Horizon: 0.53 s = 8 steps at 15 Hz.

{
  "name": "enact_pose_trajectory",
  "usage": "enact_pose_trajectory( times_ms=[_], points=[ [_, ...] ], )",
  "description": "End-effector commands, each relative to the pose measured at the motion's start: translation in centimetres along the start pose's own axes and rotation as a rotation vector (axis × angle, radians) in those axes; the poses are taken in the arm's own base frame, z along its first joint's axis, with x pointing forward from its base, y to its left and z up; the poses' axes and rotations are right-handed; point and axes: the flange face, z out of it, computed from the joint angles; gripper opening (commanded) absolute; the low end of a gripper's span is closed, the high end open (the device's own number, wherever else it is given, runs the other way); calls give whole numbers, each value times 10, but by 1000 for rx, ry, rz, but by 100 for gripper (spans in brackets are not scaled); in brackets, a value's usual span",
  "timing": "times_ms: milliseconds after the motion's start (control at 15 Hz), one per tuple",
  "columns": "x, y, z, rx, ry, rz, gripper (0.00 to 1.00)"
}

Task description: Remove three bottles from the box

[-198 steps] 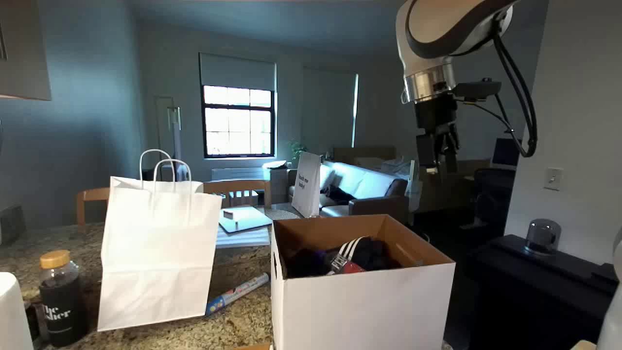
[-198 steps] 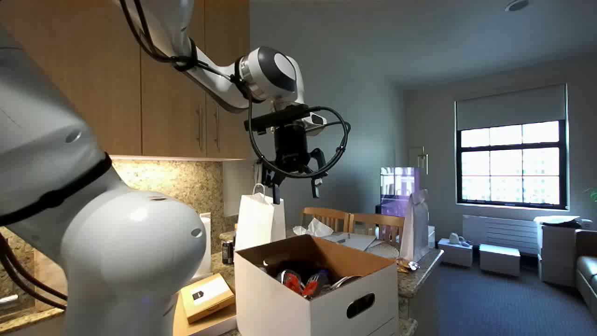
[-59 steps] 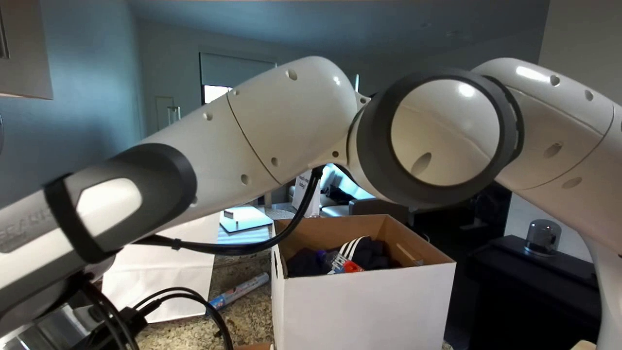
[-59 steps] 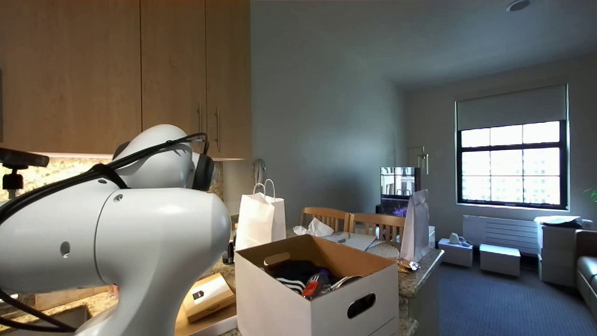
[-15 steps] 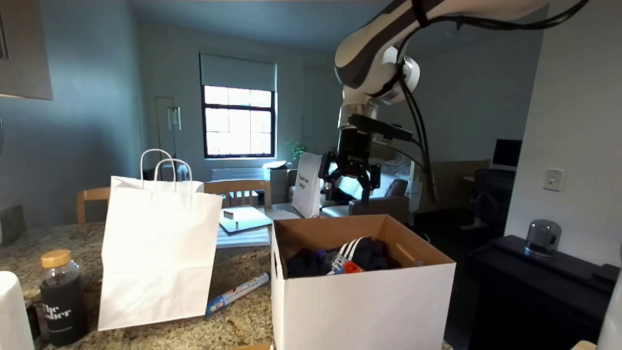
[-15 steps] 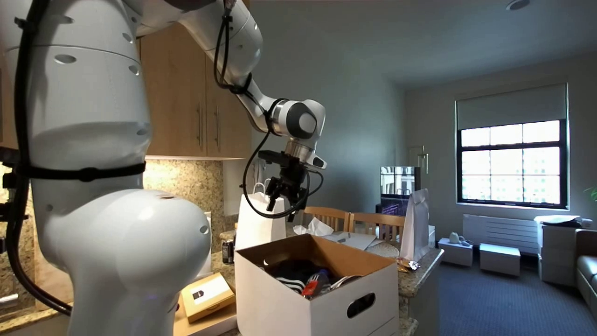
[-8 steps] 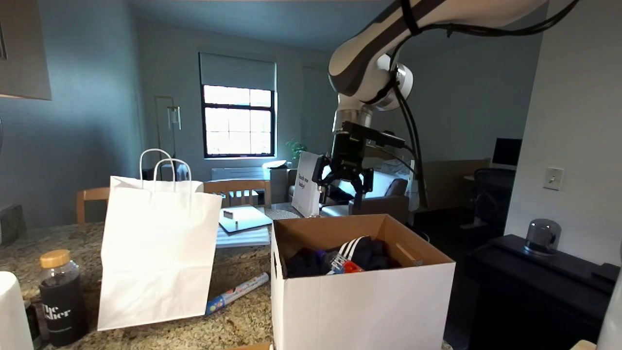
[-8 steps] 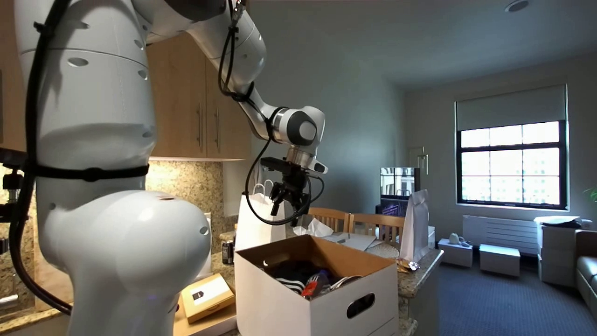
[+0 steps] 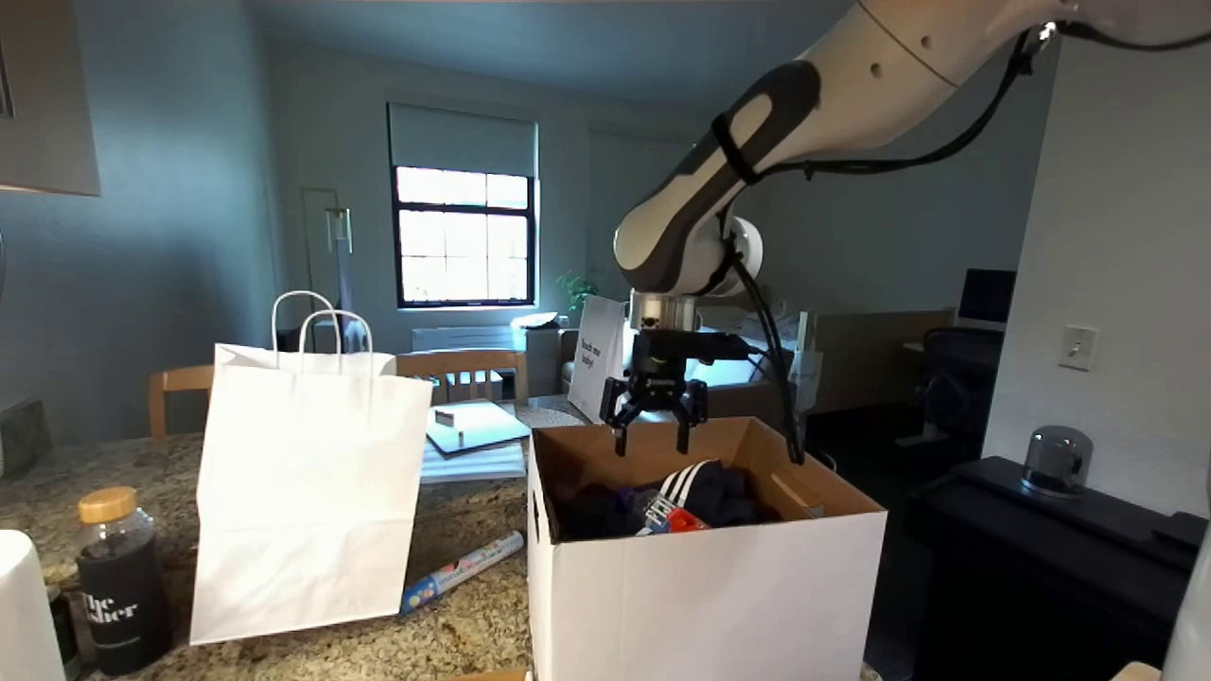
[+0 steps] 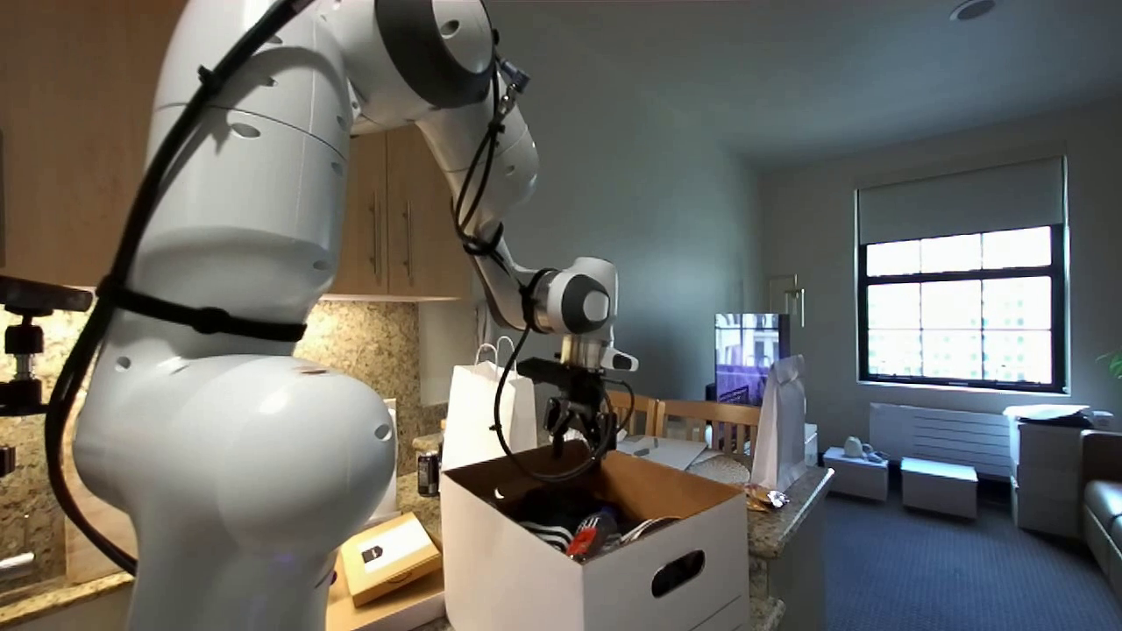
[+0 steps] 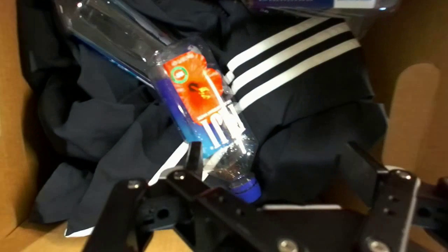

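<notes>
The white box point(image 9: 700, 605) stands on the counter, its top open. Inside, in the wrist view, a clear bottle point(image 11: 199, 94) with a red flower label and blue cap lies slanted on dark striped clothing point(image 11: 297, 87). Another clear bottle point(image 11: 115, 38) appears partly beyond it at the upper left. At the top edge a purple-labelled bottle point(image 11: 315, 3) is cut off by the frame. My gripper point(image 9: 652, 442) points down over the box's opening, jaws wide apart, holding nothing. In the wrist view the blue-capped neck shows between the fingers, nearer the left one; whether they touch is unclear.
A white paper bag with handles point(image 9: 312, 492) stands beside the box, a blue tube point(image 9: 464, 570) between them. Further along is a dark jar with a pale lid point(image 9: 121, 586). A yellow carton point(image 10: 390, 556) lies near the arm's base. The box walls point(image 11: 8, 140) surround the bottles.
Within the last second my gripper has come down and turned more upright above the box. Thirteen seconds ago two red labels showed inside; now one does in the exterior views.
</notes>
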Motion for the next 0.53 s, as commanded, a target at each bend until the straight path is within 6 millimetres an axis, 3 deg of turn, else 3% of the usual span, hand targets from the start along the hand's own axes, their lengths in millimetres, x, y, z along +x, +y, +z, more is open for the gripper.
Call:
enact_pose_trajectory(
  times_ms=[0,467],
  points=[
    [11,2,32,-163,-68,-33,100],
    [8,-11,101,-418,-200,-224,100]
  ],
)
